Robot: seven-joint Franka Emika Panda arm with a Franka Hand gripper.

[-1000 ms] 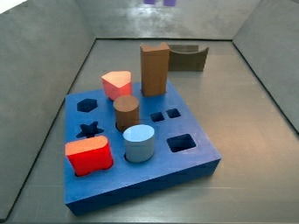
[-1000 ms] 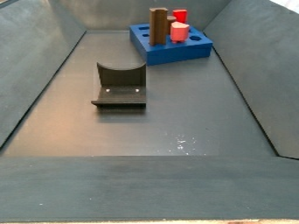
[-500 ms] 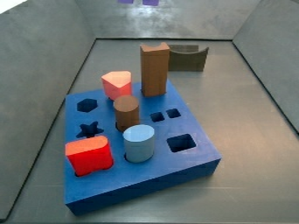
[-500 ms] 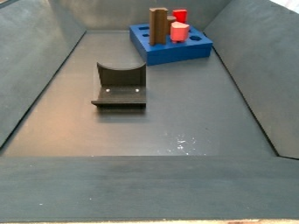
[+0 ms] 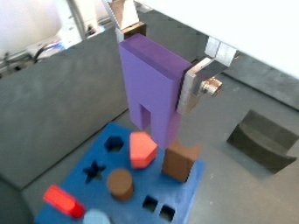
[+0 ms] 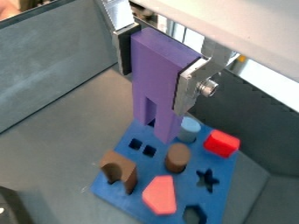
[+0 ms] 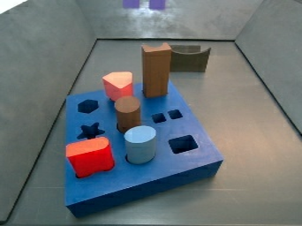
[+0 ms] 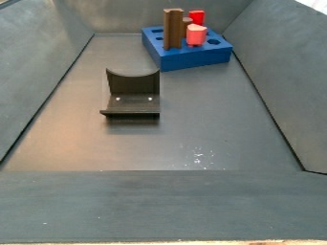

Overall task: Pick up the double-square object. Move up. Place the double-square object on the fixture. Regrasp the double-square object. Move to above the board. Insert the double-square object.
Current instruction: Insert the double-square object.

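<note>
Blue is the board (image 7: 141, 168), a thick square slab with shaped holes, and it is the landmark for the rest; in a side view (image 8: 186, 50) it lies at the far end of the grey floor. On the board stand several pegs: a tall brown block (image 7: 156, 71) near its far edge, a pink-red five-sided block (image 7: 117, 85) beside the brown one, a brown cylinder (image 7: 127, 114) close to the middle, a light blue cylinder (image 7: 140, 145) nearer to the front edge, and a red rounded-square block (image 7: 90, 157) at the front corner. Beyond the far edge of the board, well apart from it, the fixture (image 7: 189, 58) stands on the floor as a dark bracket with raised walls; in a side view (image 8: 130, 94) it is nearer to the camera than the board. High above the board hangs the gripper (image 5: 158, 59), and its flat silver fingers (image 5: 194, 82) are pressed against the double-square object (image 5: 152, 87), pinching it between them. In both wrist views this purple piece (image 6: 156, 79) hangs upright with a notch in its lower end, and the board with its pegs shows below it. In a side view only a small purple patch (image 7: 147, 3) shows at the upper edge, above the far side of the board.
</note>
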